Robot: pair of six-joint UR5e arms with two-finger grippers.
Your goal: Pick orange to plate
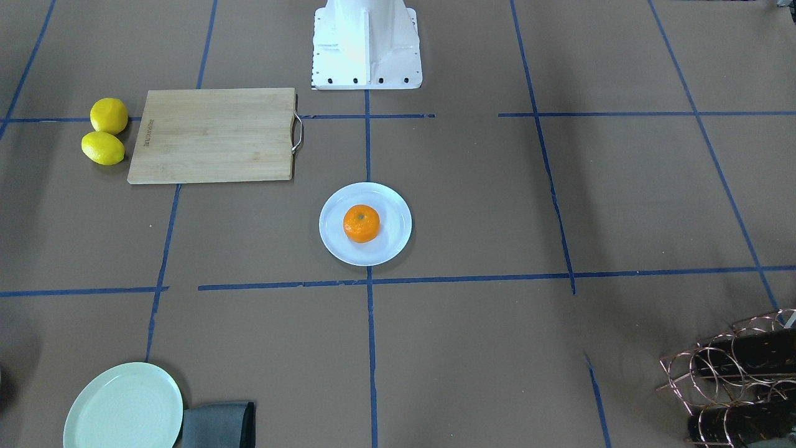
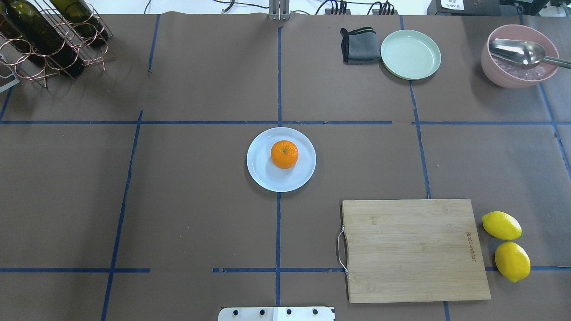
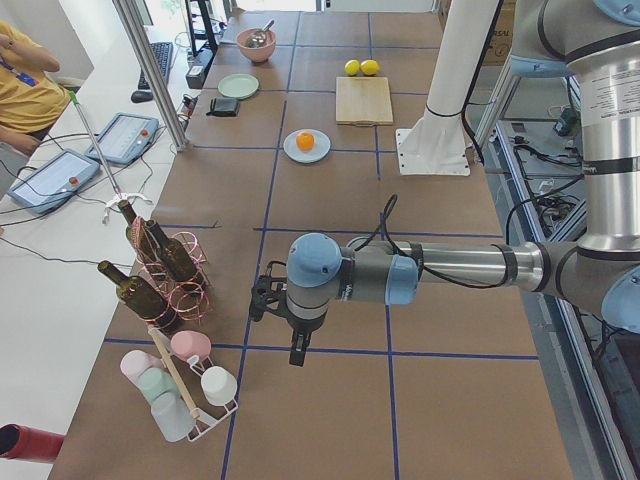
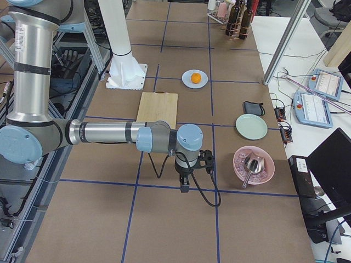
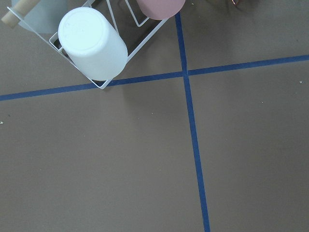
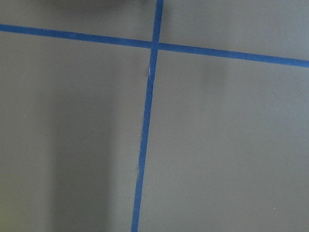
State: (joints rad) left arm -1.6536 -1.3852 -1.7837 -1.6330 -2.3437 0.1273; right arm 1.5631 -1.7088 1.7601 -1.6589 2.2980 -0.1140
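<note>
Crossing blue tape lines (image 6: 153, 46) on brown table paper (image 6: 227, 145).

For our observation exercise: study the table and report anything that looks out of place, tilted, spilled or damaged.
Nothing stands out. The orange sits stem spot up on the plate, inside its rim. The board lies flat, with two lemons beside it. Nothing looks spilled or broken.
</note>
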